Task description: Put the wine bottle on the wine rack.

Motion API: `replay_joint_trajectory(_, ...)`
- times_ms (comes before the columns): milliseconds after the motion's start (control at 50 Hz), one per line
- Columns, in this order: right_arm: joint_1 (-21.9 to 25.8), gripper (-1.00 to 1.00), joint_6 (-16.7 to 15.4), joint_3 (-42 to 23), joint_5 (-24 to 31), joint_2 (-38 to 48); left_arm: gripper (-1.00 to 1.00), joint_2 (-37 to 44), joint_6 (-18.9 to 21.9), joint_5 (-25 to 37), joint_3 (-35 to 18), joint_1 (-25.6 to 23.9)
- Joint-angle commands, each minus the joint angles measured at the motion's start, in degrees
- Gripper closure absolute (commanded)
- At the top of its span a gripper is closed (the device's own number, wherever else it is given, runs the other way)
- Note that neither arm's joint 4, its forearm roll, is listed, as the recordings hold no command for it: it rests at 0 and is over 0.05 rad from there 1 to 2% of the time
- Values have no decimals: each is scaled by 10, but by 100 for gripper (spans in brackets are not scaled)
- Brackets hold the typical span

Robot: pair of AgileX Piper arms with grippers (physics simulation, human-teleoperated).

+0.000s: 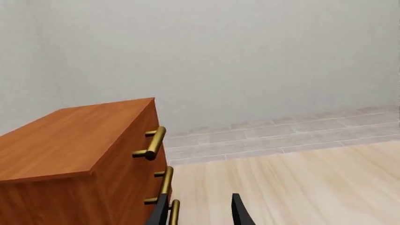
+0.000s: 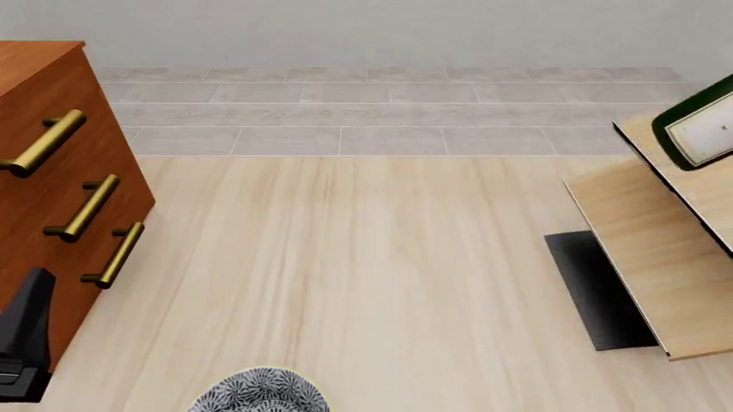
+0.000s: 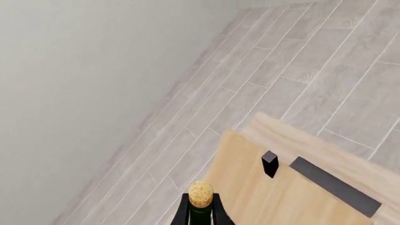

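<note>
cabinet (image 2: 51,197) left, wine bottle (image 2: 699,129) above wine rack (image 2: 670,257) right

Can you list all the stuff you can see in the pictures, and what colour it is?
wine bottle: one, dark green with a white label and tan cork, far right, above the rack.
wine rack: one, pale wood with a black base, right side of the table.
cabinet: one, reddish-brown with three brass handles, left side.
bowl: one, dark with a pale pattern, near edge.
table: one, light wood.
left gripper: black, fingers apart, holding nothing.
right gripper: black, around the bottle's neck.
</note>
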Motion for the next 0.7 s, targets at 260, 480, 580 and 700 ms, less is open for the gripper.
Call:
replay_joint_trajectory(260,-58,100,-18,10,-10,0,-100,0,-1,2,1,-4)
replay_joint_trajectory(480,-65,100,-23,37,-23,-2,-100,0,-1,3,0,-5)
replay_joint_trajectory(580,-67,100,-25,57,-33,-3,-100,0,0,3,-1,-4)
replay_joint_trajectory(700,-70,100,-28,77,-45,-4,-100,0,0,0,3,-5)
